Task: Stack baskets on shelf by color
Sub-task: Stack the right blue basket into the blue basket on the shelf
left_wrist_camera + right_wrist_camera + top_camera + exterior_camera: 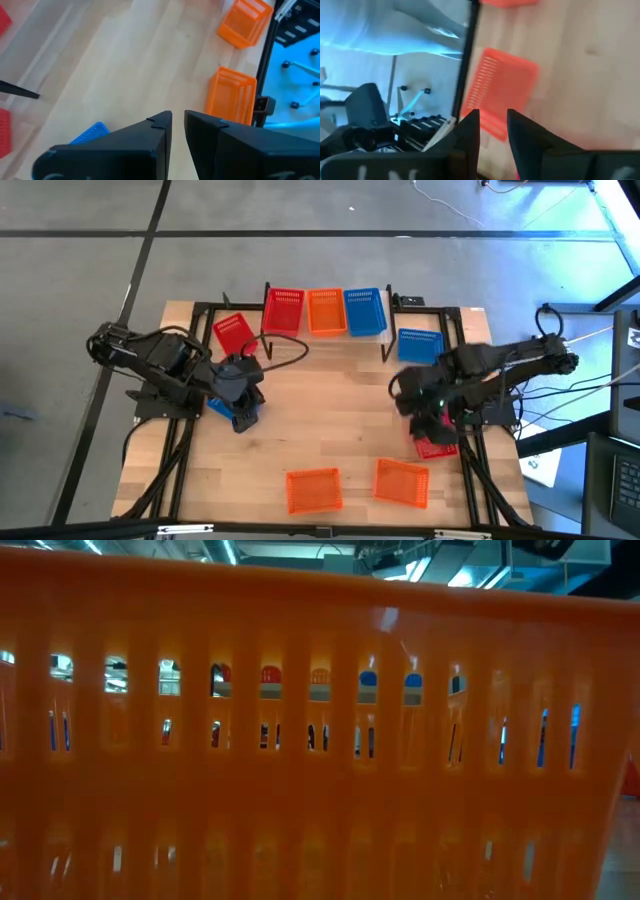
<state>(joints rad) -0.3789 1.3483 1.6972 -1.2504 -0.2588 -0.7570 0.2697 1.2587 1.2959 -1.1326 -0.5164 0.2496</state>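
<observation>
Wooden tabletop carries scattered baskets; left gripper is empty above the table, right gripper too.

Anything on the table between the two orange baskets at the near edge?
No. In the high view only bare wood shows between the left orange basket and the right orange basket; they sit apart.

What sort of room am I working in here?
Probably a robotics lab or workshop: a light wooden worktable on a black metal frame, grey concrete floor, loose cables, and a wheeled chair base.
</observation>
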